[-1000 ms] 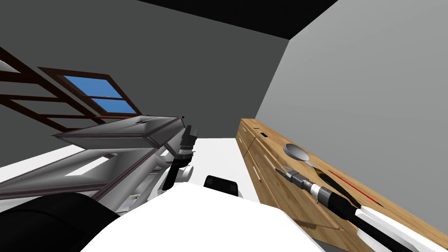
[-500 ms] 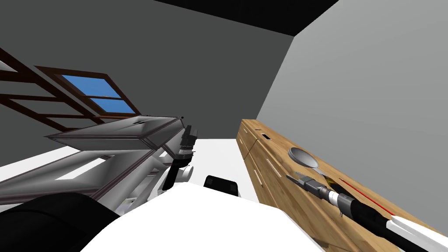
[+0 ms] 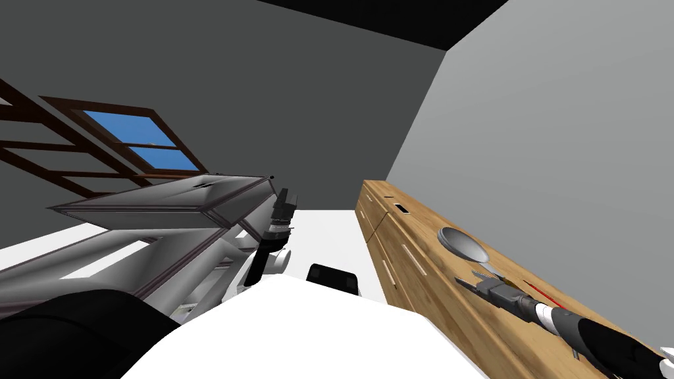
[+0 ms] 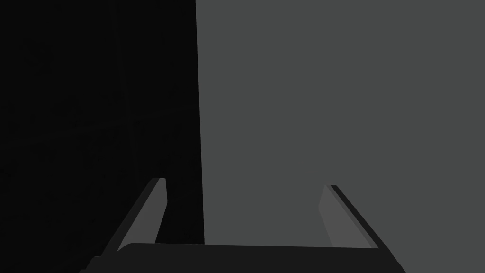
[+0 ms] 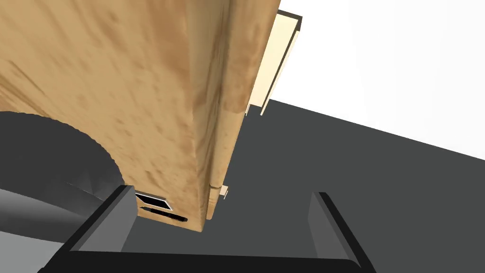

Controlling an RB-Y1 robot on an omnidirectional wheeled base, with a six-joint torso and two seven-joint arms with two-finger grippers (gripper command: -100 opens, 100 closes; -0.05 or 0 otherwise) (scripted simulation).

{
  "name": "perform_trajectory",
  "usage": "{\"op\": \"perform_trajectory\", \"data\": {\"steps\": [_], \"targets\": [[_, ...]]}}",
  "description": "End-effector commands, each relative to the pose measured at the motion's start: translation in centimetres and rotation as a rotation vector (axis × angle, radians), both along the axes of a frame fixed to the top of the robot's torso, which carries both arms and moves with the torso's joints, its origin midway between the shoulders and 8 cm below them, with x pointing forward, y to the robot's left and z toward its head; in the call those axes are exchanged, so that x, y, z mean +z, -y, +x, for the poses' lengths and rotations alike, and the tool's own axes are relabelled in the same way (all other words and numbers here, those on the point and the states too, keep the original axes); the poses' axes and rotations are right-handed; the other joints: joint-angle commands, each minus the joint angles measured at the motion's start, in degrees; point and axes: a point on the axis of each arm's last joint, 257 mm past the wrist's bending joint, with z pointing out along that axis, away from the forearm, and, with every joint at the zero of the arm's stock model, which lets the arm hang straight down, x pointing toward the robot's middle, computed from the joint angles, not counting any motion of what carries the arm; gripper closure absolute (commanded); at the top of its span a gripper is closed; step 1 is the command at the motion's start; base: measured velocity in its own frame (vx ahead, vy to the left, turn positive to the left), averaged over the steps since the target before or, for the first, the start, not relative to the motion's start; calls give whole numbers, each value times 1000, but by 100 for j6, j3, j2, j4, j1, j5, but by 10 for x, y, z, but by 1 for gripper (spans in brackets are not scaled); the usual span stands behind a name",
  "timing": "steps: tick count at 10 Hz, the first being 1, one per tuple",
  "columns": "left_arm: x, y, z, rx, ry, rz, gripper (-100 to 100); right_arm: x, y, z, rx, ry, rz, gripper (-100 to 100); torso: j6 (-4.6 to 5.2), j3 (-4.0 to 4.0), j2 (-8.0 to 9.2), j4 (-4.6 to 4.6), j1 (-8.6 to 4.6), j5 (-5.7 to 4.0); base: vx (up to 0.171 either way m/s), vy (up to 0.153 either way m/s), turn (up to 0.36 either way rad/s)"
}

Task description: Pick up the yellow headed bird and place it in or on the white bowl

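Backward along the wooden cabinet (image 3: 421, 263) my right claw (image 3: 466, 277) has drawn since a second ago, and my head has swung a little too, so the whole scene sits shifted. The claw is spread wide and holds nothing, hanging low over the cabinet top with its front edge running out ahead between my fingers. The yellow-headed bird I cannot make out for sure. I judge it lies behind the claw, beside my forearm, where a thin red streak (image 3: 540, 291) and a dark shape show. That is the first risk: reaching blind, my forearm could brush the bird and roll it off the top. The bowl (image 5: 42, 151), which looks grey, sits just beside one finger and slightly ahead, so a careless sideways swing would knock or shove it. I am also close to the cabinet's edge, and anything nudged toward the outer finger falls to the white floor (image 5: 402, 57). Farther ahead a small dark slot (image 5: 152, 203) marks the top's far end. Well off to the other side my left claw (image 3: 285, 197) is raised, fingers wide, next to a grey framed table (image 3: 164, 204), with a window (image 3: 141, 141) beyond.
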Motion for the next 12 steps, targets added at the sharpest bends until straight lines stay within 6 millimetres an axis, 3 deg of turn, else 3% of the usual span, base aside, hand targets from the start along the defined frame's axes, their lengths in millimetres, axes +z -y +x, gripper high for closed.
{"op": "perform_trajectory", "data": {"steps": [1,2,3,4,5,6,7,8,12], "targets": [[0,0,0,0,0,0,0,4,32,-26,-14,-70,-80,-100,0,0,0,0,0,0,141,-94,-6],[0,0,0,0,0,0,0,7,33,-25,-12,-71,-86,-100,0,-7,-12,-3,-12,-2,112,-64,3],[0,0,0,0,0,0,0,11,53,-43,-19,-119,-136,-100,-1,-6,-8,-3,-6,-5,122,-57,-10],[0,0,0,0,0,0,0,11,53,-43,-19,-119,-136,-100,0,-6,-11,-3,-3,-2,87,-46,-7],[0,0,0,0,0,0,0,15,71,-60,-27,-167,-180,-100,-2,-2,-1,-2,1,-3,71,-62,-13],[0,0,0,0,0,0,0,15,71,-60,-27,-167,-180,-100,1,3,6,1,-3,-2,59,-52,-8],[0,0,0,0,0,0,0,17,86,-79,-33,-214,-218,-100,-1,6,12,2,0,-4,68,-49,-14],[0,0,0,0,0,0,0,17,86,-79,-33,-214,-218,-100,1,6,11,2,-1,-4,63,-46,-10],[0,0,0,0,0,0,0,14,119,-154,-49,-390,-292,-100,0,-5,-7,-2,-25,-8,114,-102,-27]]}}
